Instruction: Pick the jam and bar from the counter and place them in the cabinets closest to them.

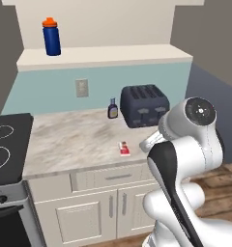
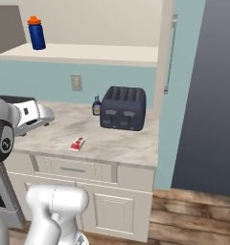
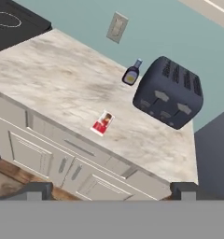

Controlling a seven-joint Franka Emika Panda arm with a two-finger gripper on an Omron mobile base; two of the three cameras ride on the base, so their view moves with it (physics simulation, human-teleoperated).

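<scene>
Hand view: gripper jaws spread wide, holding nothing, above the counter's front edge. Bar, red-and-white wrapper, lies flat near that edge. Farther back, a small brown bottle stands beside a dark toaster. Blue bottle on the wall shelf.

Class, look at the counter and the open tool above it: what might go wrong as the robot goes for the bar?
1. The bar is flat and thin and lies near the counter front edge; a poor pinch may nudge it off.
2. The small brown bottle stands close beside the toaster; a wide swing might topple it.
3. The tool hangs open, well off the bar, so a misaligned descent may hit stone.
</scene>
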